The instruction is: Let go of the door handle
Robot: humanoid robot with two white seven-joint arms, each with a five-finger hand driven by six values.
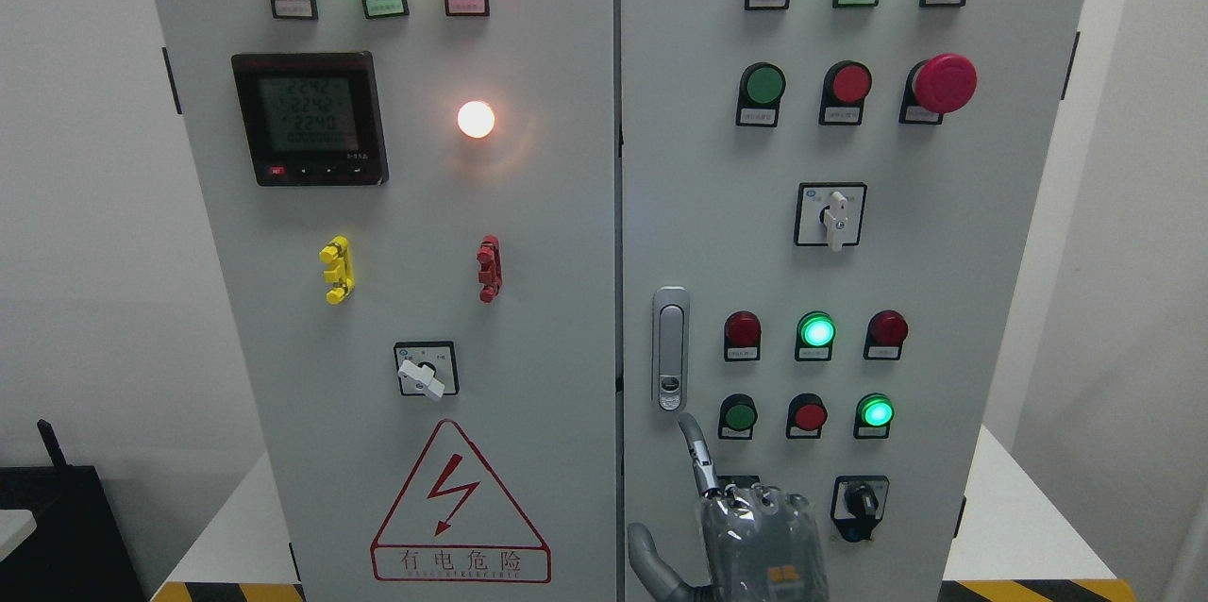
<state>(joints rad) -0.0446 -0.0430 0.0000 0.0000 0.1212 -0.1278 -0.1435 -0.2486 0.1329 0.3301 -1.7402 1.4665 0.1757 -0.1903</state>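
Moving carelessly is the main risk here: the right hand (pixel 746 536) has its index finger (pixel 696 456) stretched upward, and the tip sits just below the silver, vertical, recessed metal door handle (pixel 670 338) on the right door of the grey steel control cabinet (pixel 528 319). The tip looks just clear of the handle's lower end near the keyhole, though I cannot tell whether it is touching. If the finger catches that lower lip when the arm later drops back, it could tug the handle out or pull the door ajar. A sideways drift to the right could also brush the small round green push button (pixel 738 415) or the round red push button (pixel 809 414) just beside the finger, and this panel is plainly live.

The hand rises from the bottom edge, right of centre, with its back to the camera under a clear plastic cover. The thumb (pixel 649 557) splays out to the left, the index points up, and the remaining fingers fold away at the knuckles. It grips nothing, and the release looks still to come. The left arm is not visible.
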